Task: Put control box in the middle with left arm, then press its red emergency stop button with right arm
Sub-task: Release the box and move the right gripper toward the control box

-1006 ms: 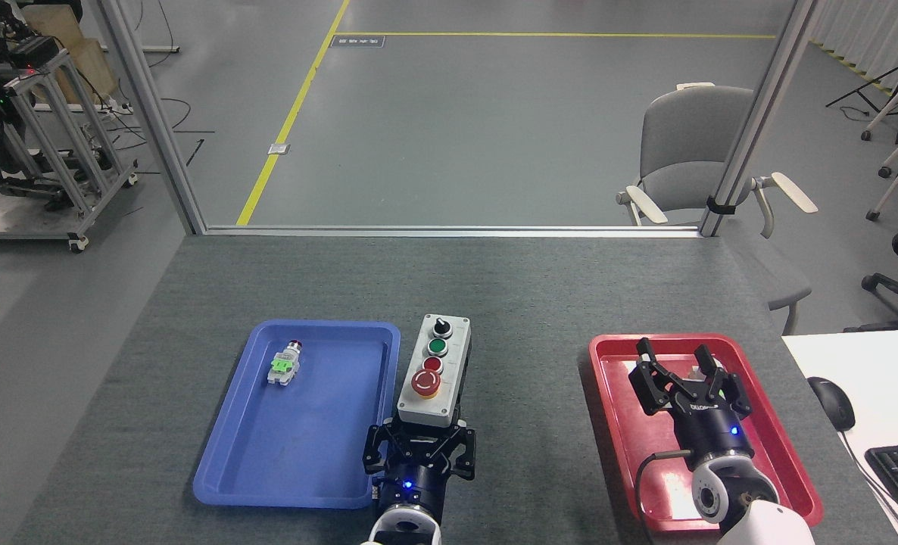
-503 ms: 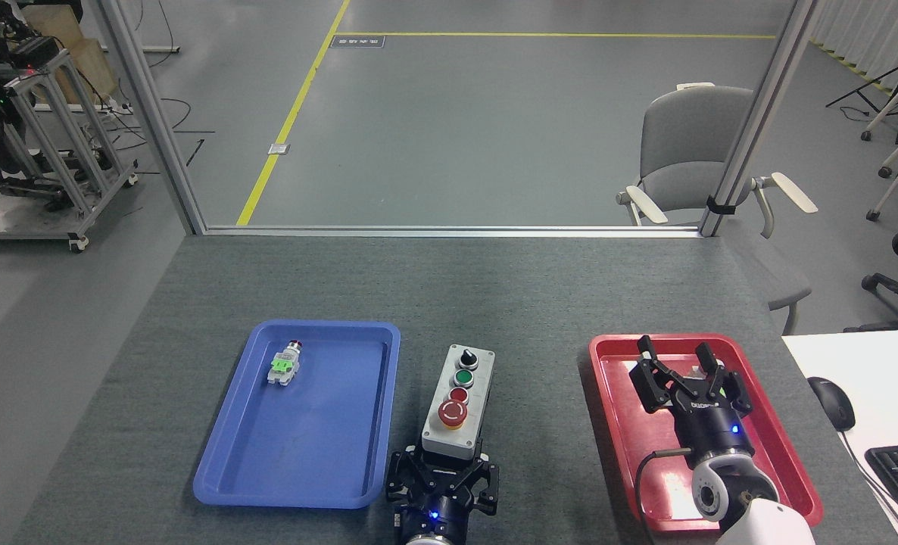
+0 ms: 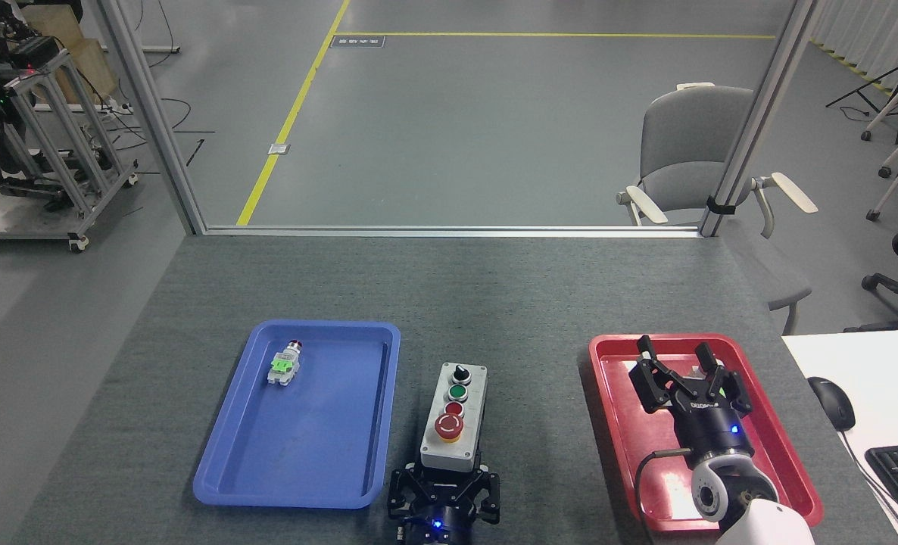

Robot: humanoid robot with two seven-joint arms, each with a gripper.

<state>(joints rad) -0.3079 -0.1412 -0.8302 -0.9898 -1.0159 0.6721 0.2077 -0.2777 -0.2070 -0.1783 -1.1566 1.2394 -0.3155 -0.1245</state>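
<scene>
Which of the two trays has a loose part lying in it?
The blue tray, left of the control box: a small white-and-green switch part lies near its far end. The red tray sits under the right tool.

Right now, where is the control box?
In the head view, the control box sits on the bare grey tabletop between the blue tray and red tray, nearer the blue, left pincer at its near end.

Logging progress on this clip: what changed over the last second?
The left gripper carried the control box right, away from the blue tray, then back toward the robot onto bare tabletop, still gripping its near end. The right gripper stayed open over the red tray; the small switch part stayed put.
</scene>
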